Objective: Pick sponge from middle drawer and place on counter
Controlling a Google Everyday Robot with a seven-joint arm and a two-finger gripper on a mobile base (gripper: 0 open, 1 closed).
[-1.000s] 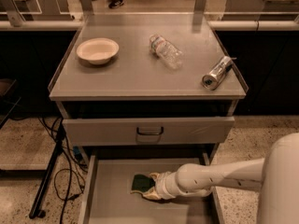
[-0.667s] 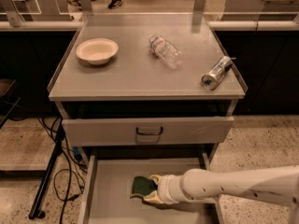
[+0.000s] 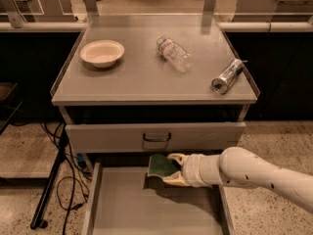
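Note:
The sponge (image 3: 160, 165), dark green face up with a pale yellow edge below, is held in my gripper (image 3: 169, 169), whose cream fingers are shut on its right side. It hangs above the open middle drawer (image 3: 127, 207), a grey tray with a pale floor, near the drawer's back, just under the closed drawer front (image 3: 156, 137) with the dark loop handle. My white arm (image 3: 254, 173) comes in from the right. The counter (image 3: 146, 77) is the grey cabinet top above.
On the counter lie a cream bowl (image 3: 102, 52) at the left, a clear plastic bottle (image 3: 173, 53) on its side in the middle, and a silver can (image 3: 227, 76) on its side near the right rim. Cables and a stand leg (image 3: 54, 180) lie on the floor left.
My gripper has risen from the drawer floor with the sponge in it and moved toward the drawer's back, now up by the closed drawer front.

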